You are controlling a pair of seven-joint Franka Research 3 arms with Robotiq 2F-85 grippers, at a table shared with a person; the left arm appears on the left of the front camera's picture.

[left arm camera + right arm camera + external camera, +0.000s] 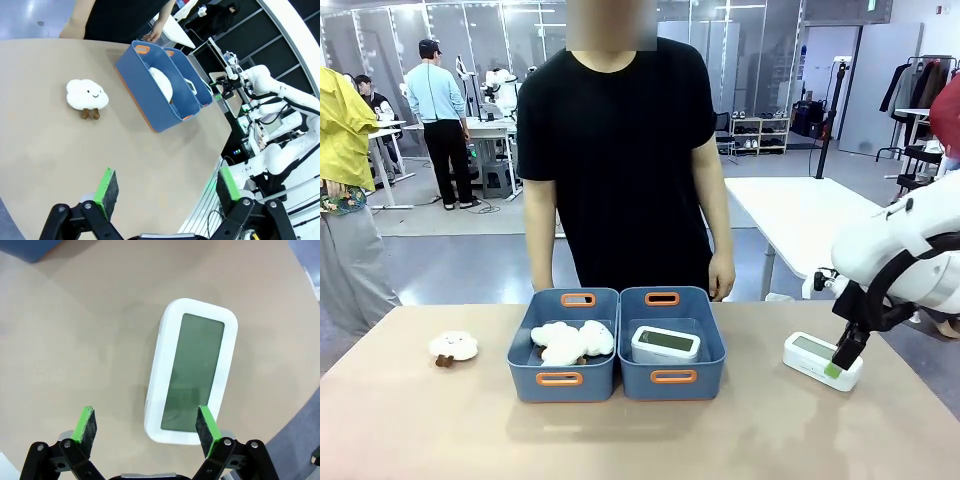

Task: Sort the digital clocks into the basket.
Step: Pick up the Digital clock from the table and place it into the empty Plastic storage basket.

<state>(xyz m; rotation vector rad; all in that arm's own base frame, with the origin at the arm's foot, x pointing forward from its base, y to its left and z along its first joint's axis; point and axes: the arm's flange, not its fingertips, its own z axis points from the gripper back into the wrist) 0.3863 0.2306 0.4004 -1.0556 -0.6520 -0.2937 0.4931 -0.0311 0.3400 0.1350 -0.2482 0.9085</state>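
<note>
- The right tool (145, 422) hangs just above a digital clock (192, 370) with its jaws wide apart, gripping nothing.
- That clock lies face up on the surface (75, 340), off-centre between the fingers. One green pad (206, 424) overlaps its near corner, and the other stands over bare surface.
- Whether that pad touches the clock I cannot tell.
- A second digital clock (666, 343) lies inside the basket (705, 380), well apart from the right tool.
- The left tool (166, 186) is spread wide and empty above the surface, well apart from a cloud soft toy (87, 95).
</note>
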